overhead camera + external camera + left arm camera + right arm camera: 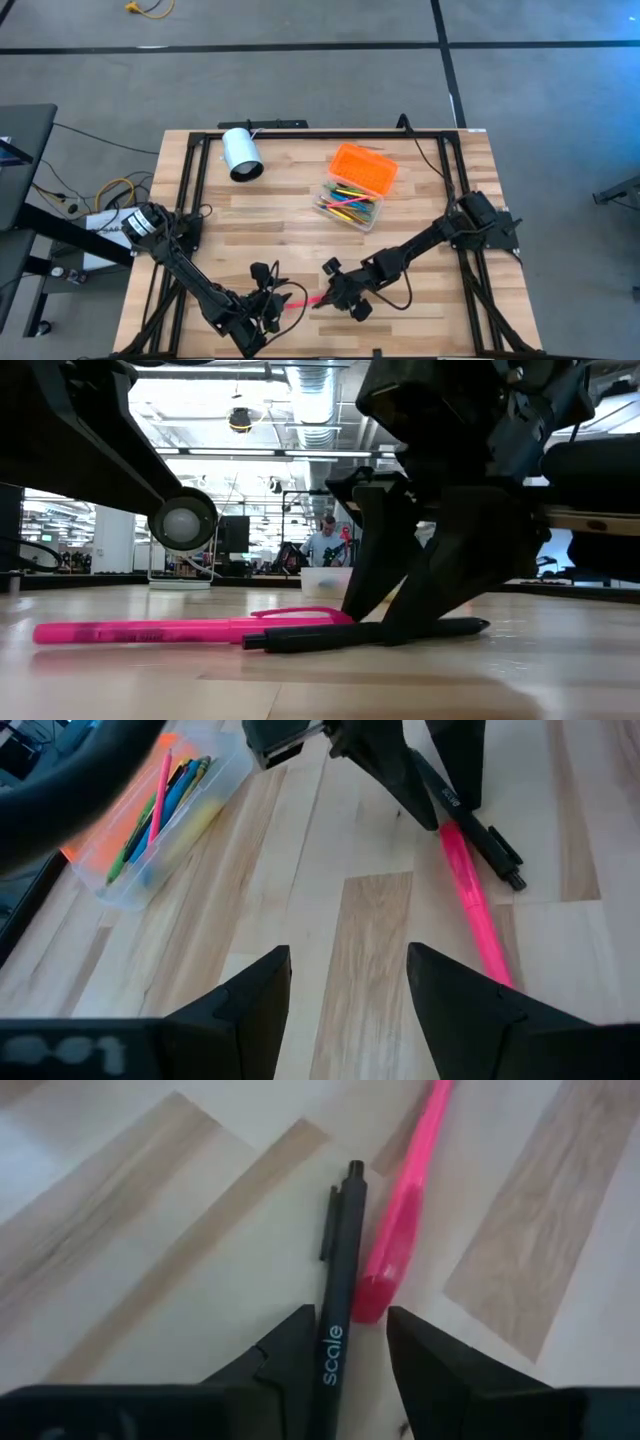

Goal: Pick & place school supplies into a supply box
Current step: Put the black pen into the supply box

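Right pincer (345, 1342) straddles the black pen (336, 1315), grip unclear, barrel end hidden.

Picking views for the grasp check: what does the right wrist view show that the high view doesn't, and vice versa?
Only the right wrist view: the right gripper fingers straddle the black pen, open, not yet closed on it; white lettering shows on the barrel, and the pink highlighter lies right beside it.

Only the high view: the supply box with pens inside, its orange lid, the white cylinder, and the left gripper near the highlighter.

Both: the pink highlighter on the wooden table.
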You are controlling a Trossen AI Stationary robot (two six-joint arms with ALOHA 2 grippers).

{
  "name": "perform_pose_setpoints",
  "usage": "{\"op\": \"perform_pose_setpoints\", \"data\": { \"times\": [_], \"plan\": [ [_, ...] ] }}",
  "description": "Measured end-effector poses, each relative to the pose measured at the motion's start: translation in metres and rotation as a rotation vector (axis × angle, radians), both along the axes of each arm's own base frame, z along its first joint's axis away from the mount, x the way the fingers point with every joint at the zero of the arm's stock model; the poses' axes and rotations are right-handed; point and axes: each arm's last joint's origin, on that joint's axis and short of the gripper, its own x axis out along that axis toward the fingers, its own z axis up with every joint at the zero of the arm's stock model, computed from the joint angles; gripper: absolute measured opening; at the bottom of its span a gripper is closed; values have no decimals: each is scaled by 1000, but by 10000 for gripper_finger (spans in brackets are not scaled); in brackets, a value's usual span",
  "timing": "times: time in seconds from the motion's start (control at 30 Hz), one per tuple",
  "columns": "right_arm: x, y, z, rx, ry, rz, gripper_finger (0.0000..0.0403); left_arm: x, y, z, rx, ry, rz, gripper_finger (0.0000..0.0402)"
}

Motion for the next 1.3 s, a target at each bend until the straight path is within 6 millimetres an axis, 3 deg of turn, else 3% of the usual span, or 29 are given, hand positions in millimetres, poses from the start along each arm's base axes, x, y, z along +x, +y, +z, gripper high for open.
{"op": "perform_pose_setpoints", "data": {
  "times": [0.2, 0.53, 0.87, 1.03, 1.3],
  "plan": [
    [-1, -13, -2, 58, 127, -152, 101, 0, 0, 0, 8, -10, 5, 193],
    [-10, -15, -6, 58, 239, -278, 11, 0, 3, 0, 40, -6, 13, 193],
    [-24, -6, -7, 63, 315, -478, 23, 0, 3, 0, 40, -7, 16, 193],
    [-34, 5, -7, 69, 341, -539, 11, 0, 3, 0, 41, -8, 17, 193],
    [-59, 29, -8, 63, 342, -760, 31, 0, 3, 0, 54, -11, 15, 193]
  ]
}}
